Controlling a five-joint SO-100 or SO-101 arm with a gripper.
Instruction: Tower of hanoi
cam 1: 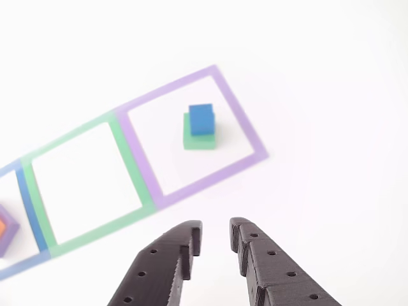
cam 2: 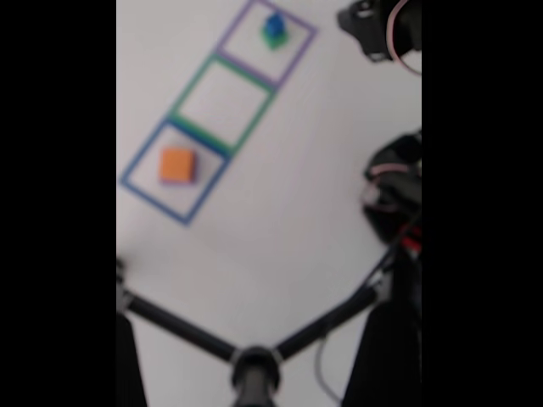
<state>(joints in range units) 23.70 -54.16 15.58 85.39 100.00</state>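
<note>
the gripper [cam 1: 215, 237] hangs above the white table [cam 1: 319, 76] with its two black fingers [cam 1: 271, 264] slightly parted and nothing between them, just outside the purple taped outline [cam 1: 245, 124]. inside that outline the blue block [cam 1: 201, 119] sits on top of the green block [cam 1: 199, 139]. in the blurry fixed view the orange block [cam 2: 178, 164] lies in the blue taped outline [cam 2: 140, 191]; in the other view it tops the purple block [cam 1: 7, 234] at the left edge. the green taped outline [cam 1: 44, 217] lies between the two.

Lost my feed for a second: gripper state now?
Gripper: open, holding nothing, short of the purple outline where the blue block sits on the green block.
</note>
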